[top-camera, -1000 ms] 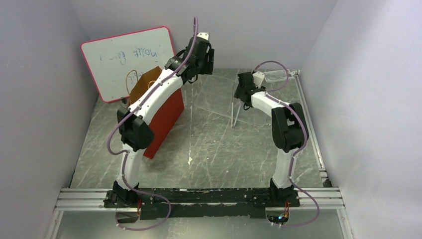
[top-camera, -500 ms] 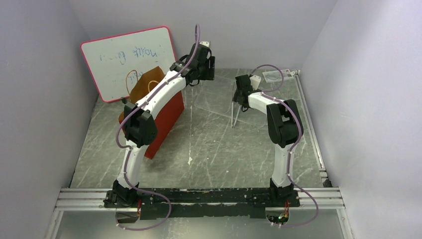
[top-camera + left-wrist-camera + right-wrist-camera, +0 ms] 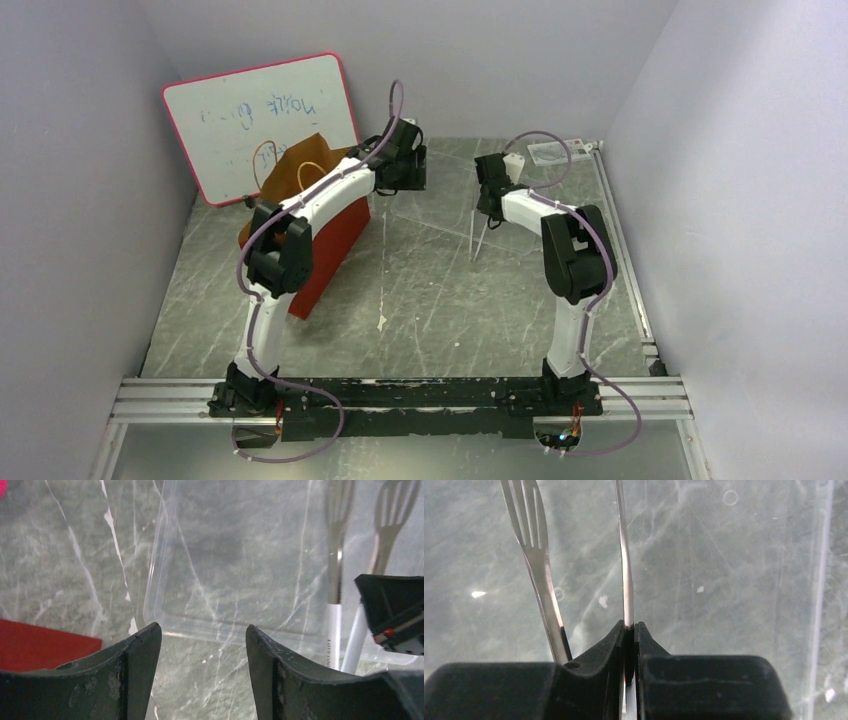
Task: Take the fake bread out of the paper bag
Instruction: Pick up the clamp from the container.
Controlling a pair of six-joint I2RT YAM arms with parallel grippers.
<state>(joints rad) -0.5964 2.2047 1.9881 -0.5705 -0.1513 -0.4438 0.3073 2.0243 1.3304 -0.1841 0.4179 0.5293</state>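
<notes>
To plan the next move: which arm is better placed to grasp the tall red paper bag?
Probably the left arm. Its jaws stand open and empty close beside the tall red paper bag, while the jaws of the right arm, farther off, are shut on a long metal fork.

- Grey-green marbled desk (image 3: 420,290) fills the middle of the frame.
- Red paper bag (image 3: 330,240) stands centre-left.
- Whiteboard (image 3: 260,120) stands upper left.
- Clear tray (image 3: 225,570) lies upper centre.
</notes>
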